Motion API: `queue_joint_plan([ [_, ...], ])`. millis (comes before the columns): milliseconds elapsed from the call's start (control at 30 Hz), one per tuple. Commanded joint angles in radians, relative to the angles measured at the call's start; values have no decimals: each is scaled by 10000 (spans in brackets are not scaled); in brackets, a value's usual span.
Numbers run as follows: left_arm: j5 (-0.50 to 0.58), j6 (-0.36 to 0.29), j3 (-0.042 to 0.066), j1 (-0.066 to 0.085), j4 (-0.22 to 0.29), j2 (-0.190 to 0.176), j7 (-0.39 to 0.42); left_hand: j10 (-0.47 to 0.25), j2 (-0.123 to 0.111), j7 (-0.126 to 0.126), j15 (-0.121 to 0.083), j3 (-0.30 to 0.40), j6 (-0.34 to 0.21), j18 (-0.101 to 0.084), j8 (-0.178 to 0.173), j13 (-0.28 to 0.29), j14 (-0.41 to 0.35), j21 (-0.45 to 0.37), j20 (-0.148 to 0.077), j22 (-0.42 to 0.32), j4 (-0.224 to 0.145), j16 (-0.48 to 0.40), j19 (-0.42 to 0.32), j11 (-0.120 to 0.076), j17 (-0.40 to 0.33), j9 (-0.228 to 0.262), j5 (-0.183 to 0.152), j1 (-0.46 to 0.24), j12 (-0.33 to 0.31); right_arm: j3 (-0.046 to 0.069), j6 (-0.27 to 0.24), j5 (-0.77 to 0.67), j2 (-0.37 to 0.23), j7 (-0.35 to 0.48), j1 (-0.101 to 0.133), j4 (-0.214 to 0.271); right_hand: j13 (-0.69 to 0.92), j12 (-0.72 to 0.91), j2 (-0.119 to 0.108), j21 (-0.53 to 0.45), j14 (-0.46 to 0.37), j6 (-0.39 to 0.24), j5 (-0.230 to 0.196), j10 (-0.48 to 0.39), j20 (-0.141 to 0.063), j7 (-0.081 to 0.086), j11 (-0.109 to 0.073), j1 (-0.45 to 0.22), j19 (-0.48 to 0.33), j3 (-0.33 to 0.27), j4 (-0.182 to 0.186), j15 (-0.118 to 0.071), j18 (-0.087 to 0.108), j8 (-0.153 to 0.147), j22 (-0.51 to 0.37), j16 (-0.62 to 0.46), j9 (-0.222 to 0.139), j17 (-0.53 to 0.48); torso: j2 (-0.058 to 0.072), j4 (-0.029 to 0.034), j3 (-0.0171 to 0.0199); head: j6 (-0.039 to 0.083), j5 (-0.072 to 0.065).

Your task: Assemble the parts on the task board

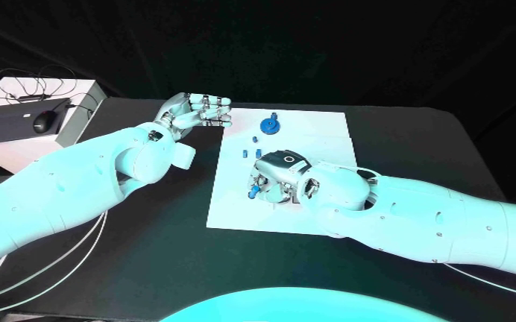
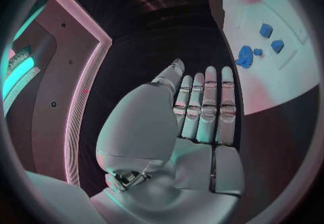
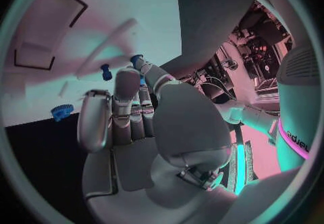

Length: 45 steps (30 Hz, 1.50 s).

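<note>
Head view first: the white task board (image 1: pixel 323 124) lies in the middle of the black table (image 1: pixel 430 136), and the right hand (image 1: pixel 282 177) is low over its near-left part, fingers curled down among small blue parts (image 1: pixel 255 188). Right wrist view shows a fingertip touching a small blue peg-like part (image 3: pixel 137 61), but whether it is really pinched I cannot tell. Another peg (image 3: pixel 106 72) stands just beside, and a blue toothed gear (image 3: pixel 61 112) lies near the board's edge. Off the board's far-left corner the left hand (image 1: pixel 197 110) hovers, fingers straight, side by side, holding nothing. These parts look light, stiff, smooth plastic, likely to tip or skid; best pinched by the sides of the shaft, the gear by its rim.
</note>
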Motion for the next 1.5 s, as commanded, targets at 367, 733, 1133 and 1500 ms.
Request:
queue_joint_plan([
  [367, 41, 132, 8, 0, 37, 13, 77, -41, -49, 43, 7, 30, 34, -65, -1, -11, -13, 64, -17, -12, -37, 9, -1, 1, 13, 4, 22, -21, -29, -76, -384, 154, 238, 129, -71, -321, -17, 60, -609, -269, -34, -827, 115, -554, 108, 212, 107, -309, 820, -1122, 771, 141, 78, 12, 677, -60, -51, -19, 2, 6, 4, 6, -19],
  [733, 39, 144, 9, 0, 42, 9, 68, -57, -53, 39, 12, 37, 31, -62, -1, -11, -24, 67, -13, -37, -38, 6, -6, 5, 13, 4, 23, -17, -29, -81, -704, 229, 127, 285, -118, -193, -15, 59, -764, -311, -40, -963, 133, -776, 155, 203, 170, -66, 817, -1720, 1155, 181, 109, 4, 656, -62, -62, -12, -2, -4, 11, 1, -6],
  [1133, 39, 147, 9, 0, 35, 0, 51, -73, -55, 44, 15, 37, 15, -63, -3, -12, -32, 66, -10, -42, -45, 4, -11, 11, 12, 3, 21, -16, -32, -80, -1804, 350, -146, 450, -160, -31, -46, 117, -1242, -713, -137, -1839, 150, -2828, 404, 145, 626, 215, 787, -2355, 1506, 472, 299, 16, 433, -46, -78, 62, 1, -6, 14, 43, -24],
  [1500, 38, 152, 9, -11, 32, -13, 72, -73, -55, 44, 15, 37, 15, -63, -3, -12, -32, 66, -10, -42, -45, 4, -11, 11, 12, 3, 21, -16, -32, 104, -2929, 3380, -1420, 1733, 61, 556, -35, 530, -1116, -587, -97, -2101, 248, -1804, 397, 670, 505, 581, 810, -2626, 2006, 408, 243, 101, 459, 35, -64, -91, -21, -35, 17, 175, -102],
])
